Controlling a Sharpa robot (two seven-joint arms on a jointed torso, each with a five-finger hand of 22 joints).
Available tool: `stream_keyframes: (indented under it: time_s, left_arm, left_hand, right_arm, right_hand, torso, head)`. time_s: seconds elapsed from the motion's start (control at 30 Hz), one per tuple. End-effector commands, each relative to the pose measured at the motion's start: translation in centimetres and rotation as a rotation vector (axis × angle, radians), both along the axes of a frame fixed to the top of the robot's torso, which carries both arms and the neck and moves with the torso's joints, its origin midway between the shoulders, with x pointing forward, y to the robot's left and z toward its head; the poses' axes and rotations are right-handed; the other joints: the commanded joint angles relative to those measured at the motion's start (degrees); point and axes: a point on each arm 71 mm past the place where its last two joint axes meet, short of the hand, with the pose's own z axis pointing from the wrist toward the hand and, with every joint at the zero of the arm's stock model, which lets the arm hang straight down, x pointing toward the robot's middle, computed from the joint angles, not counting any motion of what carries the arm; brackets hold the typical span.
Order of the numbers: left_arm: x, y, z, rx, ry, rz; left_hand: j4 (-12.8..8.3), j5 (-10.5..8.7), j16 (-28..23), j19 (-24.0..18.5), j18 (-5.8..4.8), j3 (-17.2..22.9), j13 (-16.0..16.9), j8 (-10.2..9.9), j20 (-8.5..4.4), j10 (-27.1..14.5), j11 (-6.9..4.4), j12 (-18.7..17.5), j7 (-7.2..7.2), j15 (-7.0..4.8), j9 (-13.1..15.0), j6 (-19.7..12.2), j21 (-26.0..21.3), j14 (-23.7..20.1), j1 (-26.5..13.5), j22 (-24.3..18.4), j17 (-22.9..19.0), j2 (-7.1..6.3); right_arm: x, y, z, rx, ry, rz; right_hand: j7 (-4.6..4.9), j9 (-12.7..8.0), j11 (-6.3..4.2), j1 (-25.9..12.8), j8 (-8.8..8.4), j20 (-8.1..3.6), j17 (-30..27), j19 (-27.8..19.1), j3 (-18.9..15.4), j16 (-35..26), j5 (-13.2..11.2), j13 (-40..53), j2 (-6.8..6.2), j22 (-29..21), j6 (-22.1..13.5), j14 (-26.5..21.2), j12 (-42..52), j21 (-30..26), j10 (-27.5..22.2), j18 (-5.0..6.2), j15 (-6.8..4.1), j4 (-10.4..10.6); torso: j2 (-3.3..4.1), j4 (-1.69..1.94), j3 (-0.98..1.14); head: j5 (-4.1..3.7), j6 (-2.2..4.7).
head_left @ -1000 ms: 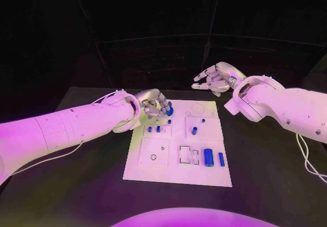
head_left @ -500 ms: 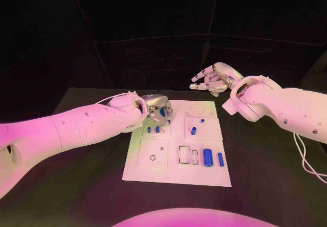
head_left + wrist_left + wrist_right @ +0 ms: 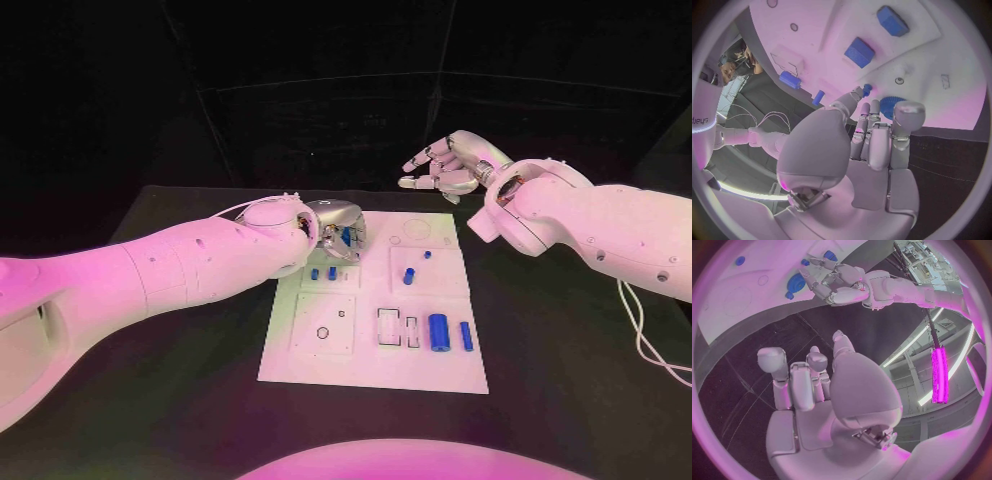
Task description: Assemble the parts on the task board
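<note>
Since a second ago our left arm has dipped a little over the far left corner of the board, its hand rolled palm-down there.

Our left arm is the biggest thing on the table, and it hides part of the white board [image 3: 372,340] from the head camera. Its left hand [image 3: 336,233] hovers with fingers curled in, fingertips [image 3: 864,93] beside a round ribbed blue gear [image 3: 888,106] on the board; we cannot tell whether they grip it. We judge seating that gear is the step, so lower straight and keep it level. Our right hand [image 3: 447,166] hangs open beyond the far edge, holding nothing. Nearer us lie blue cylinders [image 3: 440,333], with small blue pegs [image 3: 410,277] mid-board, close to the working wrist.
</note>
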Motion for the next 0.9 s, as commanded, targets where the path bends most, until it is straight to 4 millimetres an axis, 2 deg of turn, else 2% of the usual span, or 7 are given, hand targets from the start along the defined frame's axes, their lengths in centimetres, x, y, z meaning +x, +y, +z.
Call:
stream_keyframes:
  time_s: [0.03, 0.9]
  left_arm:
    - [0.07, -0.14, -0.25, 0.049, 0.008, 0.001]
    - [0.13, -0.71, -0.94, 0.089, 0.041, -0.003]
  left_hand:
    - [-0.1, 0.2, 0.4, 0.4, -0.38, 0.4, -0.2, -0.2, 0.07, 0.5, -0.05, -0.4, -0.02, -0.26, -0.1, 0.7, 0.4, 1.6, -0.2, 0.2, -0.1, 0.38]
    - [-0.2, 0.0, 0.3, 0.8, -0.55, 1.7, -1.4, -0.6, -0.11, 2.3, -0.32, -1.0, -0.19, -0.48, -0.6, 2.1, 1.5, 1.9, -0.3, 1.4, -0.5, 0.74]
  right_arm:
    - [0.01, 0.12, 0.15, 0.005, -0.005, 0.008]
    - [-0.01, 0.33, 0.16, 0.006, -0.004, 0.013]
  right_hand:
    - [-0.02, -0.1, -0.13, 0.3, 0.19, -0.16, 0.1, 0.1, -0.3, -0.2, 0.3, 0.0, 0.4, -0.1, -0.3, 2.6, 0.0, -0.3, -0.3, 1.05, -0.38, 0.0]
    - [-0.03, -0.1, -0.13, 0.3, 0.21, -0.16, 0.1, 0.1, -0.3, -0.1, 0.3, 0.0, 0.43, 0.0, -0.3, 2.6, 0.1, -0.3, -0.3, 1.04, -0.38, 0.0]
  torso:
    - [0.01, 0.03, 0.01]
    - [-0.03, 0.05, -0.02]
  head:
    - [-0.02, -0.08]
    - [-0.27, -0.31]
